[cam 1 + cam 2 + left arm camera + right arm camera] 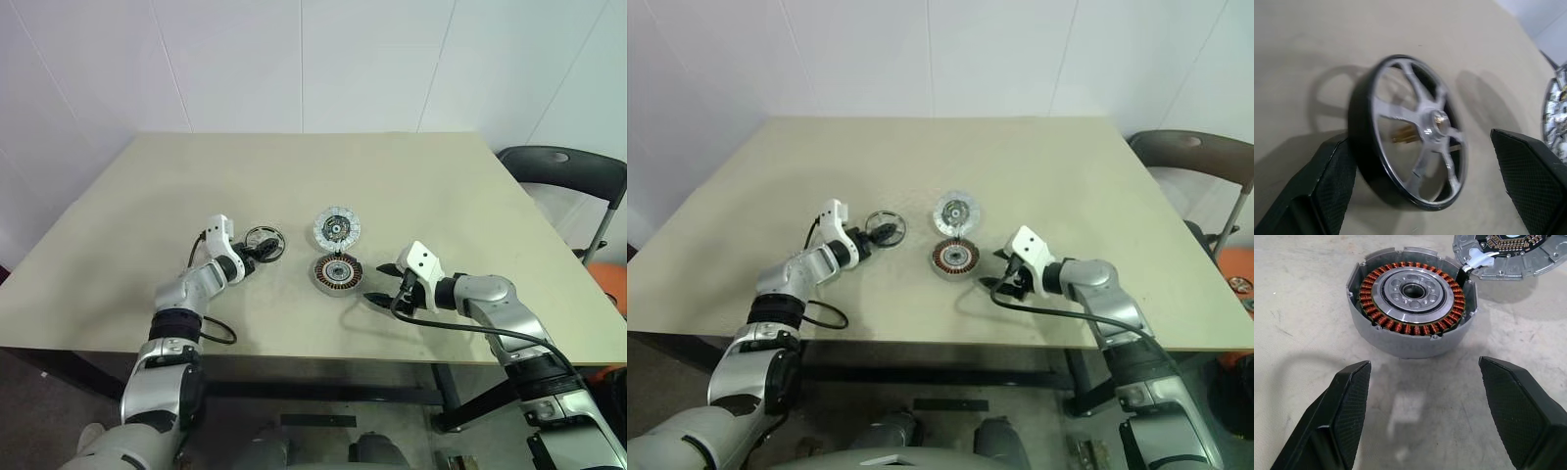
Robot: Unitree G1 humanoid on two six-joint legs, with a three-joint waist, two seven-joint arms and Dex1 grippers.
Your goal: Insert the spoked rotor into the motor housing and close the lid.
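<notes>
Spoked rotor (1410, 137): thin ring with slim spokes, on the bench (441, 186) left of the other two parts, appearing tilted up on edge in the left wrist view, its shadow cast on the bench behind it. Left claw (257, 252): spread wide, fingers (1317, 191) flanking the ring; one pad lies at or against the rim, the other stands well off, so nothing is gripped yet. Motor housing (1413, 308): flat on the bench at centre, copper windings and silvery middle facing up, cavity unobstructed. Lid (337, 229): on the bench just behind the housing, rim near or touching it; which, cannot be told. Right claw (385, 297): released, empty, hovering low just right of the housing with its fingers pointed at it. Hazards, as judged: an uneven close on the rotor, one pad arriving first, could push the ring over or send it rolling along the bench; a pinch on the thin rim alone may let it pivot or slip out during the lift; carried tilted, it could catch on the windings or housing wall instead of seating; the lid so near the housing could be knocked by the incoming left arm; the waiting right claw could nudge the housing off position.
</notes>
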